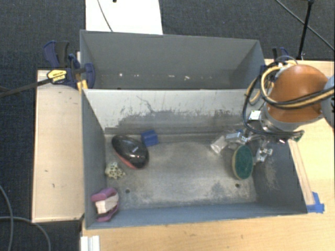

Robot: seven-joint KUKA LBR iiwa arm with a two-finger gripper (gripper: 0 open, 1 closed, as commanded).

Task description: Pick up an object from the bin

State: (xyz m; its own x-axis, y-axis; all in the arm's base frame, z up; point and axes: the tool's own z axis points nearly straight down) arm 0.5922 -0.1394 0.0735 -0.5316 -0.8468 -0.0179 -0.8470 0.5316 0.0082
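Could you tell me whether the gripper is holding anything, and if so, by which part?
It cannot be told: the gripper hangs at the upper right edge of a dark green oval thing, but no hold shows.

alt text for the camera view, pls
The gripper hangs low at the right end of the bin, beside a dark green oval thing and a crumpled clear wrapper. At the left lie a black mouse, a blue block and a pink scrap.
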